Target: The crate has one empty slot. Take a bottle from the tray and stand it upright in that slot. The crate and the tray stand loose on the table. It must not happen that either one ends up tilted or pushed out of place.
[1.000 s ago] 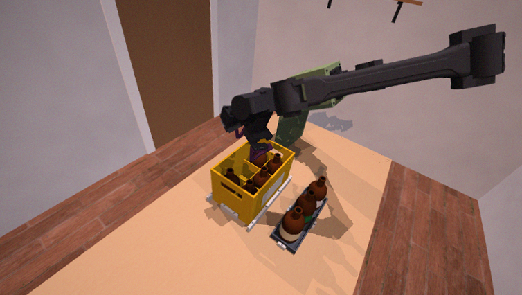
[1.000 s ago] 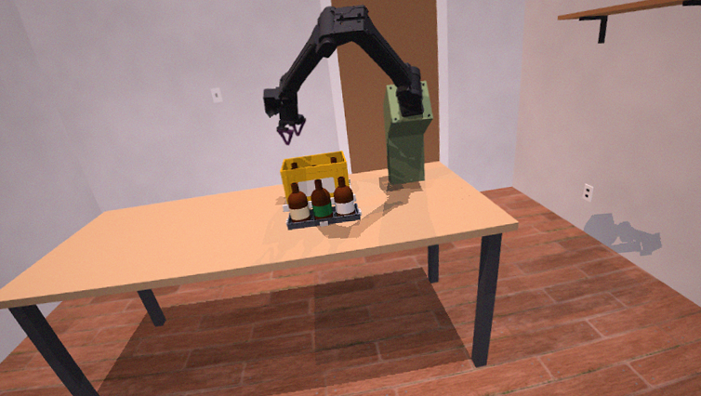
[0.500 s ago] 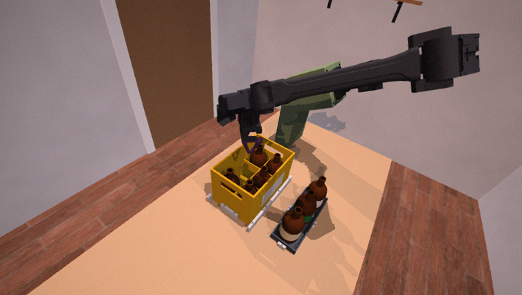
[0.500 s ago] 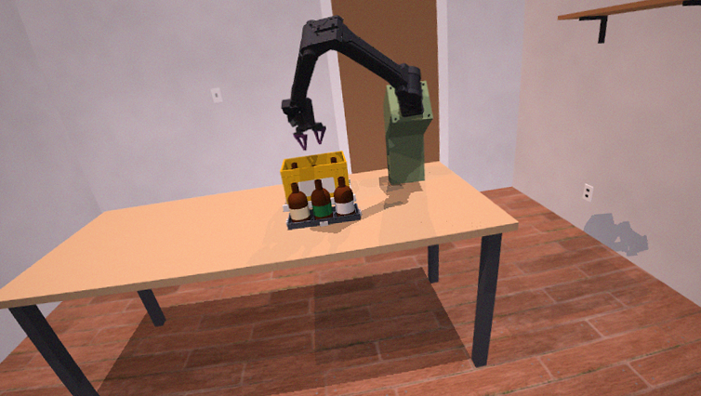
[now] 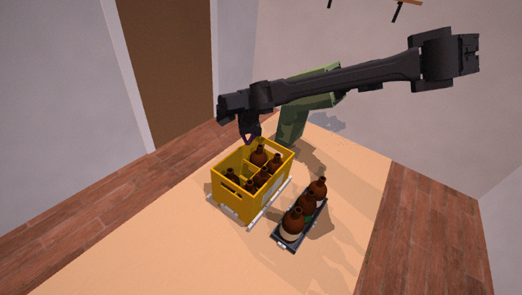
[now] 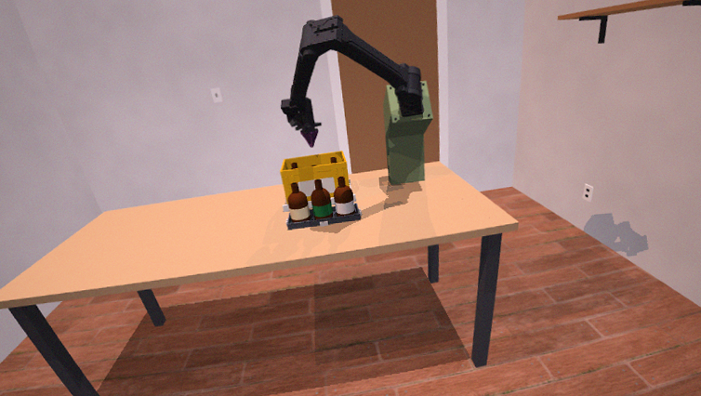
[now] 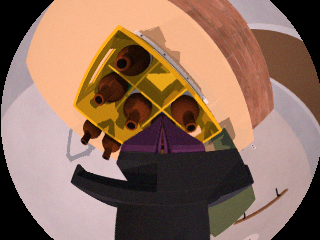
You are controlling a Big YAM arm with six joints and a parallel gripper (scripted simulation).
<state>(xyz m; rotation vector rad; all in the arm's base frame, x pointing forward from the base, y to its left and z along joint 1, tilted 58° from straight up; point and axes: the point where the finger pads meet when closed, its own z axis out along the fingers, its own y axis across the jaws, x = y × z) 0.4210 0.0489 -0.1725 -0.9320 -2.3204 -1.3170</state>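
Observation:
A yellow crate (image 5: 251, 178) stands on the table and holds several brown bottles; its one empty slot (image 5: 242, 167) is the middle one on the left side. It also shows in the wrist view (image 7: 143, 87), with the empty slot (image 7: 160, 82) in it. A dark tray (image 5: 297, 219) beside the crate holds three upright brown bottles (image 6: 321, 200). My gripper (image 5: 248, 138) hangs above the crate's far end, a little above its rim. Its purple fingers are shut together with nothing between them. It also shows in the exterior view (image 6: 311, 138).
The green arm base (image 5: 299, 115) stands on the table behind the crate. The crate rests on a white frame (image 5: 266, 206). The tray lies close to the crate's right side, with a narrow gap between them. A wall shelf (image 6: 646, 6) hangs high at the right.

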